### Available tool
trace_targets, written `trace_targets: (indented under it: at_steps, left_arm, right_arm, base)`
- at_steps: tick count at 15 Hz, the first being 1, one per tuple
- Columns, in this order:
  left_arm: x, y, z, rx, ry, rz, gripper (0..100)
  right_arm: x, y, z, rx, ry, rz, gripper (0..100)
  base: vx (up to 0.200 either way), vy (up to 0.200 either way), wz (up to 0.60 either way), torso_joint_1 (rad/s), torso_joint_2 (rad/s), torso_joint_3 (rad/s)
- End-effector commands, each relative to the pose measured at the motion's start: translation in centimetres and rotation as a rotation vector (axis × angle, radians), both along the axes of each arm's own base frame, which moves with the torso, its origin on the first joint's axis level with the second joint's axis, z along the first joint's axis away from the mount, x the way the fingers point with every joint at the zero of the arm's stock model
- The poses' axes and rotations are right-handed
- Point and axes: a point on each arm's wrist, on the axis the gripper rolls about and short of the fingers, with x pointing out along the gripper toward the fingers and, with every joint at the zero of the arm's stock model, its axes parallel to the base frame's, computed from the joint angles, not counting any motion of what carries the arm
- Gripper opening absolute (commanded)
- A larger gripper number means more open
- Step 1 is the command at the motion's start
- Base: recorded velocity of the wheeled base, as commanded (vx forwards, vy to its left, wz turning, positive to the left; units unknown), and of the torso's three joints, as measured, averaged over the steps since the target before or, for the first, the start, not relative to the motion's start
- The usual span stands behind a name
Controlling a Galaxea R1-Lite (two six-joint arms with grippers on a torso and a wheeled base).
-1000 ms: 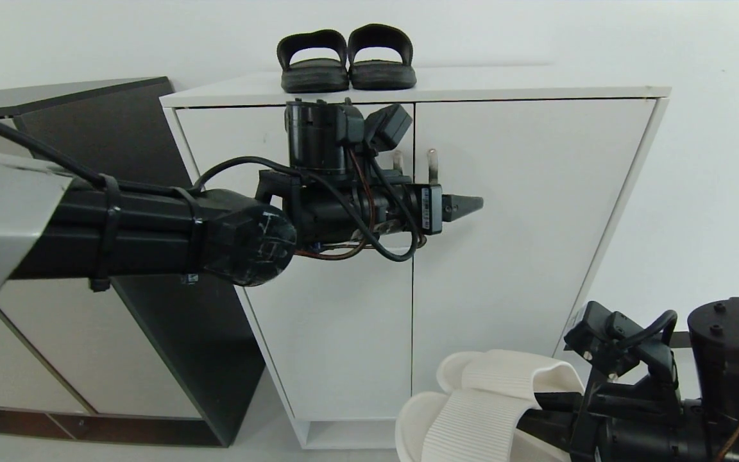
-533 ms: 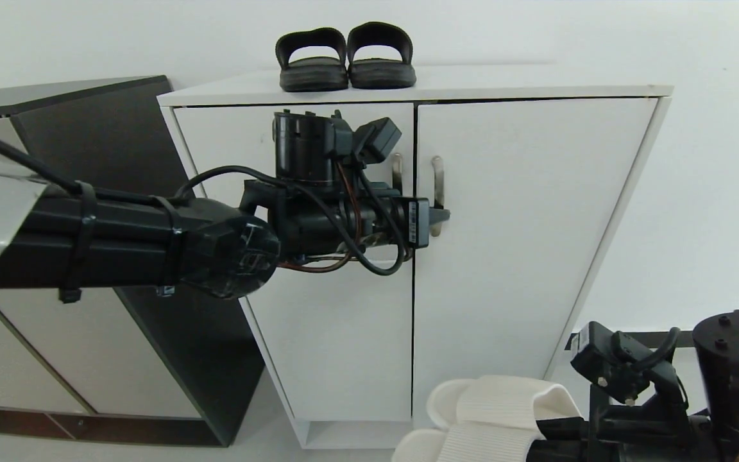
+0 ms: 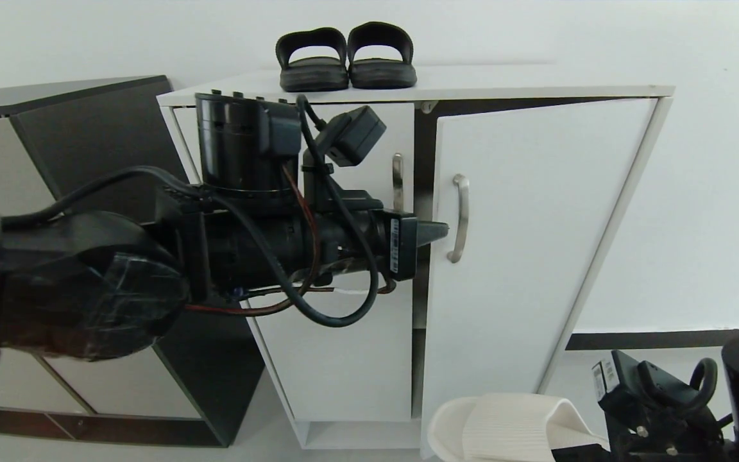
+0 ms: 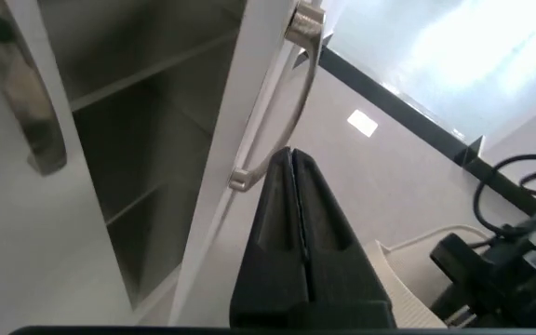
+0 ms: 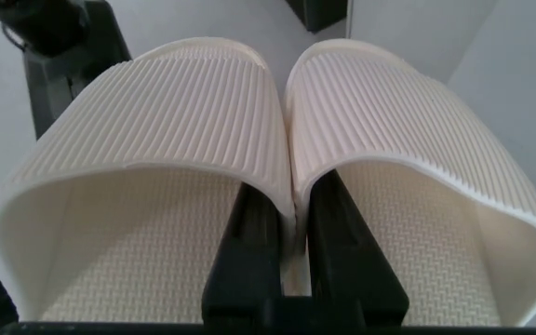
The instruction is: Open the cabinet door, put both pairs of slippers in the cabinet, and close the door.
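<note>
**Door ajar, white pair held, black pair on top**

The white cabinet (image 3: 536, 90) fills the middle of the head view. Its door (image 3: 523, 256) on the frame's right stands ajar, with a dark gap along its inner edge. The other door (image 3: 337, 359) is shut. The left hand (image 3: 437, 231) sits at centre frame with its fingers pressed closed and gripping nothing. Its tip is just beside the ajar door's handle (image 3: 460, 218), and I cannot tell whether they touch. In the left wrist view the closed hand (image 4: 292, 163) points at that handle (image 4: 291, 93), and shelves (image 4: 128, 79) show inside the cabinet.

The black pair (image 3: 347, 58) stands side by side on the cabinet top, at upper centre. The white pair (image 3: 510, 423) is at the bottom of the frame, right of centre. In the right wrist view the right hand (image 5: 291, 223) is clamped on the white pair (image 5: 156, 121), one finger inside each slipper, pinching their touching inner walls.

A white label (image 3: 395, 247) on the left hand and another (image 3: 602, 380) at lower right carry print too small to read. A dark cabinet (image 3: 119, 128) stands at the frame's left.
</note>
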Motion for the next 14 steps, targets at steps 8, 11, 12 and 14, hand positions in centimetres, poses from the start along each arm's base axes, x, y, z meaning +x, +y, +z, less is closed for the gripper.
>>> trace_targets:
  at_steps: [8, 11, 12, 14]
  left_arm:
    - [4.2, -0.3, 0.2, -0.072, -0.069, 0.095, 0]
    - [6.7, -1.9, 0.2, -0.111, -0.057, 0.109, 0]
    - [7.1, -2.2, 0.3, -0.116, -0.061, 0.109, 0]
    - [7.4, -2.5, 0.2, -0.115, -0.060, 0.109, 0]
  right_arm:
    - [-0.6, -0.3, 0.4, 0.017, -0.016, 0.012, 0]
    - [-0.5, -0.3, 0.3, 0.015, -0.014, 0.012, 0]
    - [-0.5, -0.3, 0.3, 0.013, -0.013, 0.010, 0]
    - [-0.5, -0.3, 0.3, 0.006, -0.008, 0.009, 0]
  base:
    - [0.000, 0.000, 0.00, 0.000, 0.00, 0.000]
    - [0.000, 0.000, 0.00, 0.000, 0.00, 0.000]
    - [0.000, 0.000, 0.00, 0.000, 0.00, 0.000]
    - [0.000, 0.000, 0.00, 0.000, 0.00, 0.000]
